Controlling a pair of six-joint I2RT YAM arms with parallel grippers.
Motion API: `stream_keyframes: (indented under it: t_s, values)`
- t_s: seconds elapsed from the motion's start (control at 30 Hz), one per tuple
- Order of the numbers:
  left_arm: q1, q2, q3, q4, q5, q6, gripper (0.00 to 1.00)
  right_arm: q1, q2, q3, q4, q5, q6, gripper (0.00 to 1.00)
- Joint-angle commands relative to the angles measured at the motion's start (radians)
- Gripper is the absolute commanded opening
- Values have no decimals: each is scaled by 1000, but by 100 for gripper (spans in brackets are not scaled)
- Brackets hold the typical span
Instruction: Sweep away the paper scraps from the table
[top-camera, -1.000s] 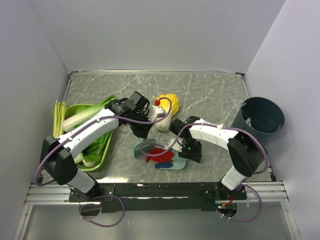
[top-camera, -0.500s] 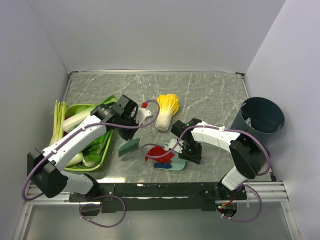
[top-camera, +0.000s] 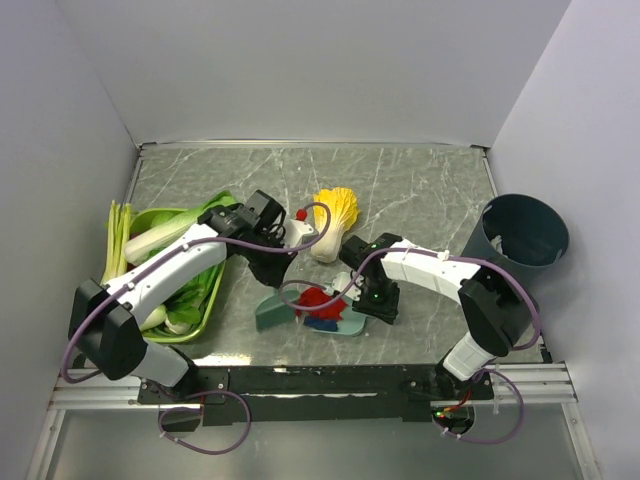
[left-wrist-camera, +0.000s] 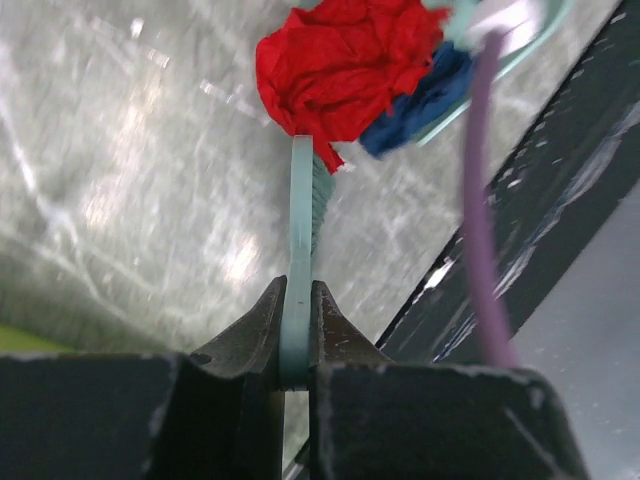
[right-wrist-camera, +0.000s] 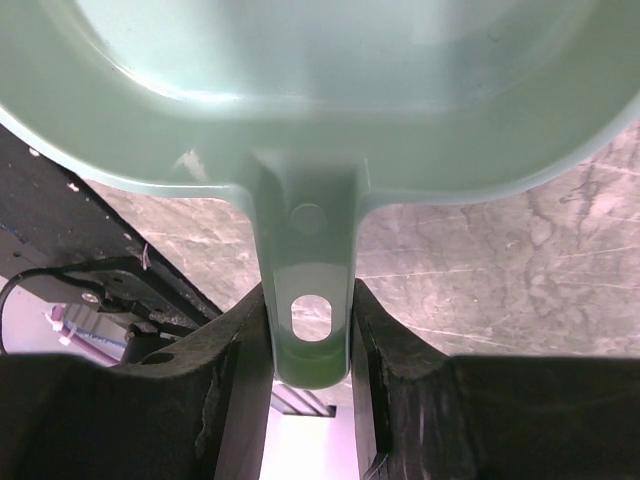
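Teal brush against paper scraps at dustpan, near table edge

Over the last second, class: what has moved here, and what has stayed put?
The left gripper swung the brush out to the left, then back right against the red paper scraps at the dustpan. Nothing was picked up or let go. The right gripper, holding the dustpan, the cabbage and the bin stayed put.
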Motion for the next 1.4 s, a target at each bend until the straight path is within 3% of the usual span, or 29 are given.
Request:
stream_keyframes:
  t_s: [0.0,0.5,0.73,0.97,1.2,1.37]
  values:
    - [-1,16,74,79,114,20,1,8,-7,12,24,-13,30,0]
    - [11,-78,71,24,78,130,1,3,-134,-112,219,-53,93,0]
    - [50,-232,42,-25,-80,247,1,-3,-200,-152,282,-61,136,0]
    - [116,-314,25,16,-70,155,1,-15,-280,-163,268,-78,145,0]
    - [209,-311,28,111,-113,2,1,-82,-464,-69,257,-136,108,0]
    - [260,-302,10,160,-27,-42,1,-136,-498,58,237,-147,153,0]
